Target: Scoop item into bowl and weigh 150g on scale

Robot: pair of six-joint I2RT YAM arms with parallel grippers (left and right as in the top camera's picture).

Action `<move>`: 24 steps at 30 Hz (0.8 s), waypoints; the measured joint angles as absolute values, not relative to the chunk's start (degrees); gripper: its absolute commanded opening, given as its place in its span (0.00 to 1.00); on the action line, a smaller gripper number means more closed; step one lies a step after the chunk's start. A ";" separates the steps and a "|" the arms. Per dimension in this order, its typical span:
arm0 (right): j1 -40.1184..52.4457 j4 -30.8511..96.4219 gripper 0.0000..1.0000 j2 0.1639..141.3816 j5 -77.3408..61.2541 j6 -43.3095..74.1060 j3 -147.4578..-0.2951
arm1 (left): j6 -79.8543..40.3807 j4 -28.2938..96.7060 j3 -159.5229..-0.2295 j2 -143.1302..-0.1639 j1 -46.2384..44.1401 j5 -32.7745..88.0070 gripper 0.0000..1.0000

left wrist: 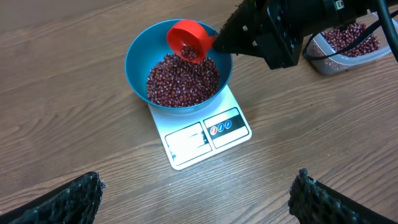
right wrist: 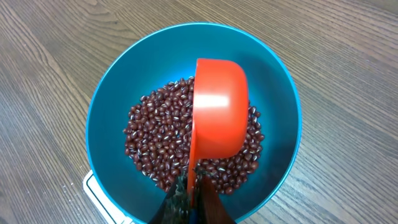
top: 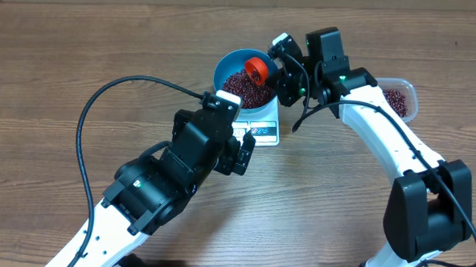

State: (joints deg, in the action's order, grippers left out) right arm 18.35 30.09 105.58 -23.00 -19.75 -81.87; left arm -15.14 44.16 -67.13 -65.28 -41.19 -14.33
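Note:
The blue bowl (top: pixel 225 64) stands on the white scale (top: pixel 258 132) and holds a heap of dark red beans (left wrist: pixel 183 81). My right gripper (right wrist: pixel 194 199) is shut on the thin handle of a red scoop (right wrist: pixel 217 112). The scoop is tipped on its side over the beans (right wrist: pixel 155 137), and a few beans show in its mouth in the left wrist view. My left gripper (left wrist: pixel 199 199) hangs open over bare wood in front of the scale (left wrist: pixel 205 134), with nothing between its fingers (left wrist: pixel 68 202).
A clear plastic tub (top: pixel 400 96) with more beans sits to the right of the bowl, behind the right arm. A black cable loops over the table left of the left arm. The scale's display and buttons face the left gripper.

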 measured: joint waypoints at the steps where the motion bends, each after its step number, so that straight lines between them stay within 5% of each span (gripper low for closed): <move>1: 18.35 30.11 0.04 105.58 -23.11 -19.73 -81.87 | -15.14 44.16 -67.13 -65.28 -41.19 -14.35 0.99; 24: 18.35 30.59 0.04 105.58 -22.90 -19.51 -81.87 | -15.14 44.16 -67.13 -65.28 -41.19 -14.35 0.99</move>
State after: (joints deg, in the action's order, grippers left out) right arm 18.35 30.59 105.58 -22.90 -19.51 -81.87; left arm -15.14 44.16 -67.13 -65.28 -41.19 -14.35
